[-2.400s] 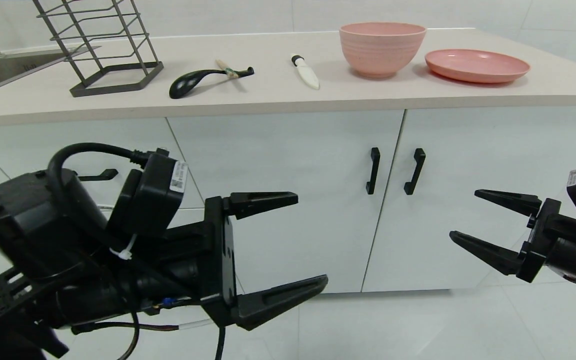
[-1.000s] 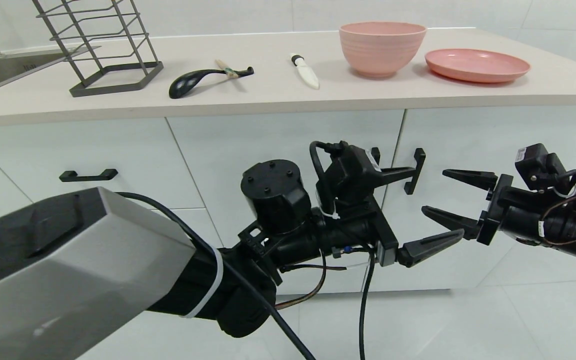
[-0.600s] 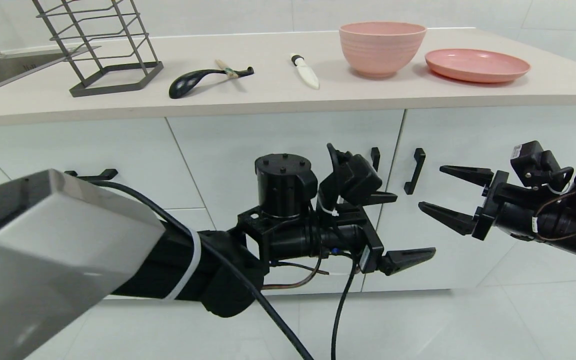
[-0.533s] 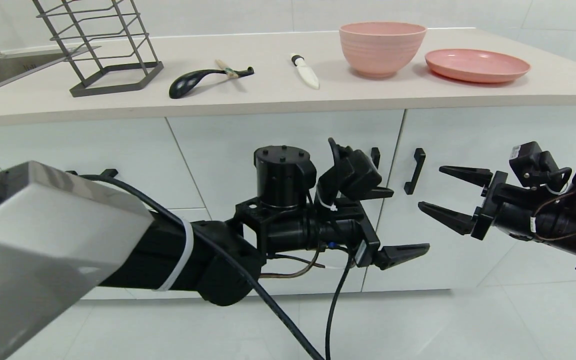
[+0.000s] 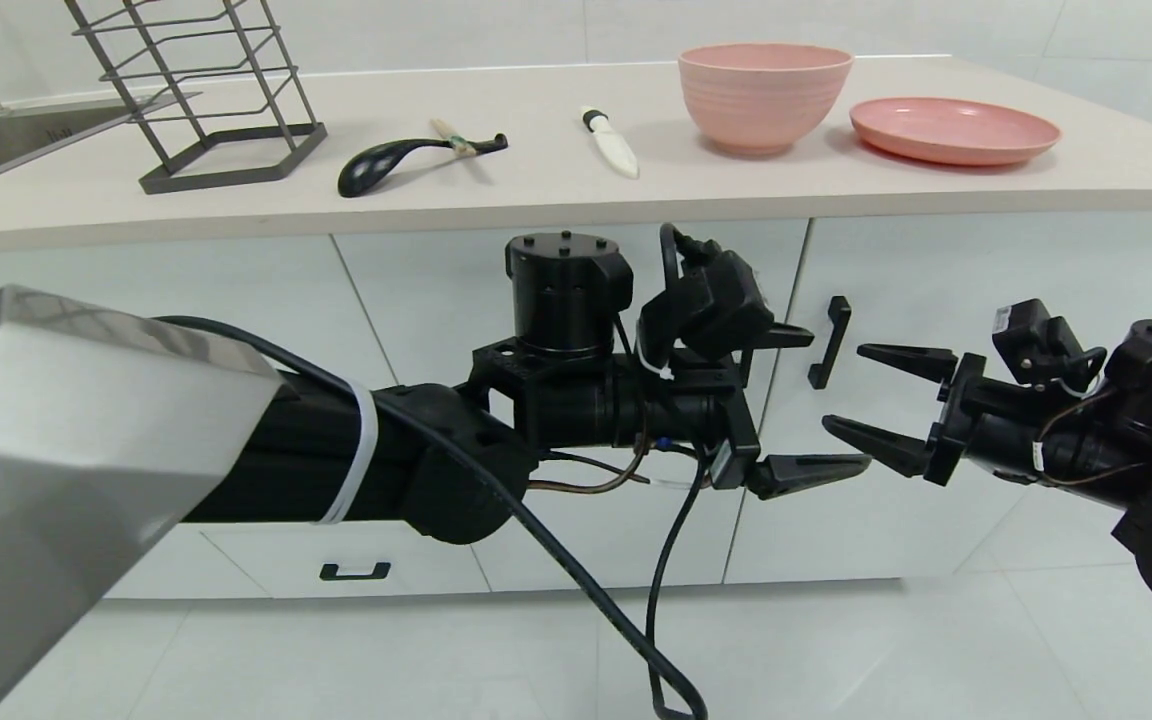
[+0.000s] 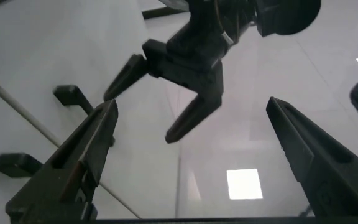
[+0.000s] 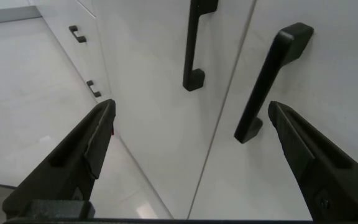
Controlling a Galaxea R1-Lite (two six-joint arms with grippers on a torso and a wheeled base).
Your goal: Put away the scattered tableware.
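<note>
Head view, worktop: A pink ribbed bowl (image 5: 764,95) and a pink flat plate (image 5: 954,130) stand side by side toward my right on the pale worktop (image 5: 536,195). A black curved spoon (image 5: 386,158), lying across a wooden stick (image 5: 453,133), and a white knife with a black collar (image 5: 611,145) lie between the bowl and the dark wire rack (image 5: 206,90).
Head view, arms: My left end effector (image 5: 839,398) and right end effector (image 5: 844,386), both spread wide and empty, hang below worktop height before the white cabinet doors (image 5: 936,270), tips near each other.
Left wrist view: My fingers are apart, with the right end effector opposite and black door handles (image 6: 73,96) behind.
Right wrist view: My fingers are apart, framing two upright handles.
Handling: Bowl and plate look stiff, light and smooth, likely slippery, so I would pinch each at the rim. Spoon and knife I would take by the handle.
</note>
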